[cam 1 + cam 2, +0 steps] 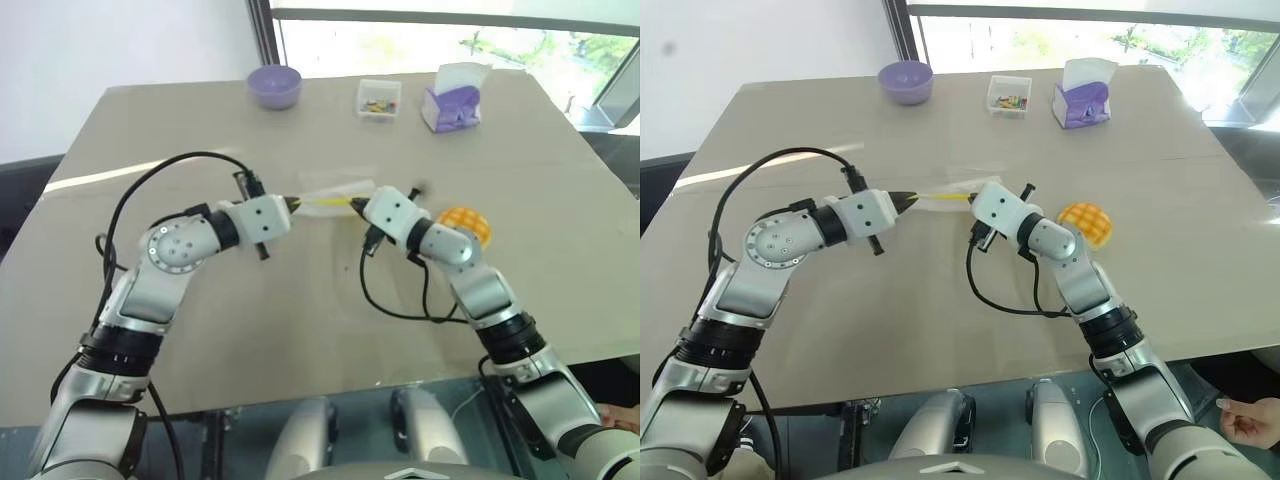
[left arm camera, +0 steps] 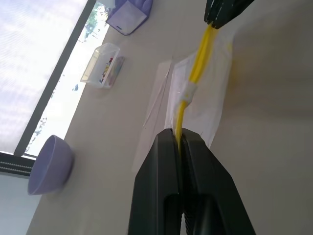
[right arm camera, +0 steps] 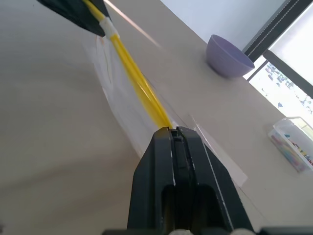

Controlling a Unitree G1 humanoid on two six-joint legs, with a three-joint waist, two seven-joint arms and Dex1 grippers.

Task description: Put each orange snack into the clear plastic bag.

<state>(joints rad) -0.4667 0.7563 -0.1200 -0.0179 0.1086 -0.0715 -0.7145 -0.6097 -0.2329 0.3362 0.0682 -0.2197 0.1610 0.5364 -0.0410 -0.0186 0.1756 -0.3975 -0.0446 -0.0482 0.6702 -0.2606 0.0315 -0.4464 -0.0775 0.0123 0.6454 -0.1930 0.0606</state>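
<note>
The clear plastic bag (image 1: 335, 196) was held off the middle of the counter (image 1: 940, 130), stretched between the two arms by its yellow sealing strip (image 2: 194, 73). The left gripper (image 1: 289, 204) had its fingers clenched on one end of the strip, and the right gripper (image 1: 357, 205) had its fingers clenched on the other end. The film looked thin, limp and slippery; it hung slack below the strip. The strip appeared to be the only firm part worth gripping, and the mouth was likely to stay flat unless its two lips were parted.

The orange snack (image 1: 465, 226) lay on the counter just beside the right forearm, toward the right edge, outside the bag. It looked light, soft and easily dented; a gentle hold across its domed sides seemed best.

Along the far edge stood a purple bowl (image 1: 274, 85), a small clear tub of candies (image 1: 379, 98) and a purple box (image 1: 452, 104), all well apart from the work. Both grippers being occupied appeared to be the main obstacle.
</note>
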